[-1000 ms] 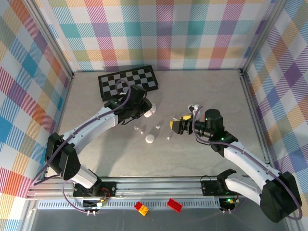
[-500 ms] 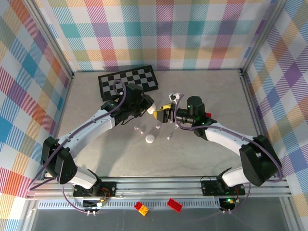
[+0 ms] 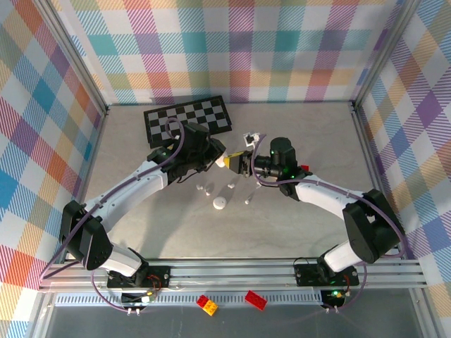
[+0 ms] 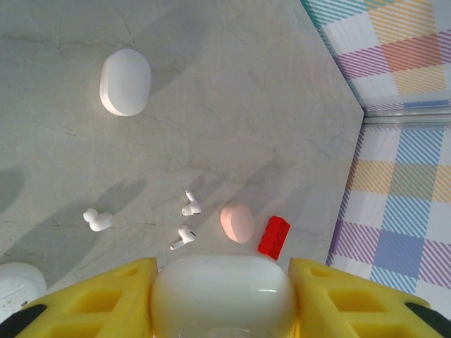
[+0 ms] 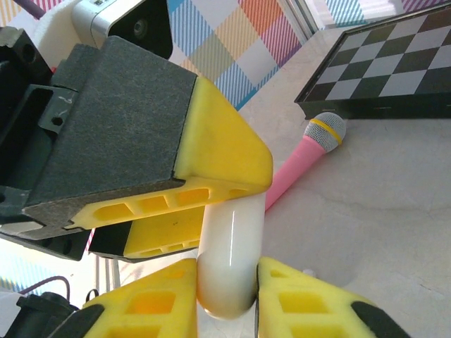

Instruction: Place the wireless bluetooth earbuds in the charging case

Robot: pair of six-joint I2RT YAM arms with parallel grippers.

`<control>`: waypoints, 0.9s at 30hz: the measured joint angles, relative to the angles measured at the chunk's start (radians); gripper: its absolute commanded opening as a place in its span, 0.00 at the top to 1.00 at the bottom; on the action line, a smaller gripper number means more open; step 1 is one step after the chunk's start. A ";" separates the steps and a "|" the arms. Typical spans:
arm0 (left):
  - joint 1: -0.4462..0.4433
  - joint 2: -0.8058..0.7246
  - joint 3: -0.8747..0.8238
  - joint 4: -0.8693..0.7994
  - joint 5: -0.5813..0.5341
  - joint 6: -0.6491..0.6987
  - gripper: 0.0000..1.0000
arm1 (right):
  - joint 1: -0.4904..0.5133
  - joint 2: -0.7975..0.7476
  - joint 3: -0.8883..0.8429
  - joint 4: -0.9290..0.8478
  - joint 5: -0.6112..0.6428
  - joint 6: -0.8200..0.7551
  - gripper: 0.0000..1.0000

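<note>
The left gripper (image 4: 221, 270) is closed on the charging case (image 4: 222, 296). The white shell is clamped across its width between the 2 yellow pads, and its rounded end pokes out ahead of them. In the right wrist view the right gripper (image 5: 227, 273) is seen on the opposite end of the same case, with a pad pressed to each side, so it is judged to be gripping as well. The case is thus held clear of the table (image 4: 232, 105) and bridges the 2 sets of jaws, its long axis running from one gripper to the other. Whether the lid is open cannot be told.

The wireless bluetooth earbuds (image 4: 190, 205) are not in the case. In the left wrist view 3 white ones are seen lying loose on the table below and ahead of the left jaws: 2 close together and 1 apart to the left. Just beside the pair a pink rounded piece (image 4: 237, 222) is seen, and beyond it a red brick (image 4: 273, 236). A second white case (image 4: 125, 82) lies farther out.

In the top view the buds are spread on the near side of the meeting grippers, about as close to one arm as to the other. Since both jaws are occupied, 1 must be freed before any bud can be picked up, and the right is judged the likelier. A pink microphone (image 5: 303, 158) and a checkerboard (image 5: 380, 63) lie behind and are not involved.
</note>
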 measured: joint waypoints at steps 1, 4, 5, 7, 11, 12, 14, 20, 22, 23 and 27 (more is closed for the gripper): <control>0.000 0.000 0.000 0.000 0.000 0.000 0.51 | 0.000 -0.001 0.000 -0.002 0.000 -0.001 0.80; 0.000 -0.001 0.000 0.001 0.004 0.006 0.35 | 0.000 -0.011 0.000 -0.020 0.008 -0.011 0.80; 0.000 -0.002 0.000 0.002 0.010 0.014 0.26 | 0.000 -0.016 0.000 -0.027 0.011 -0.016 0.80; -0.001 -0.009 -0.005 0.008 0.019 0.022 0.11 | 0.000 -0.031 0.000 -0.046 0.017 -0.031 0.80; -0.003 -0.048 -0.037 0.046 0.019 0.061 0.00 | 0.000 -0.075 0.000 -0.103 0.037 -0.074 0.81; -0.003 -0.064 -0.049 0.063 0.018 0.080 0.00 | -0.002 -0.091 0.000 -0.122 0.040 -0.088 0.81; -0.004 -0.109 -0.089 0.116 0.015 0.137 0.00 | -0.010 -0.123 -0.001 -0.158 0.045 -0.115 0.81; -0.005 -0.280 -0.222 0.275 0.000 0.428 0.00 | -0.064 -0.248 -0.026 -0.279 0.052 -0.191 0.82; -0.005 -0.311 -0.238 0.307 0.008 0.549 0.00 | -0.083 -0.293 -0.031 -0.330 0.051 -0.218 0.82; -0.005 -0.319 -0.245 0.319 0.020 0.611 0.00 | -0.091 -0.310 -0.031 -0.350 0.051 -0.228 0.82; -0.005 -0.338 -0.289 0.353 0.113 0.864 0.00 | -0.100 -0.382 -0.031 -0.448 0.035 -0.290 0.82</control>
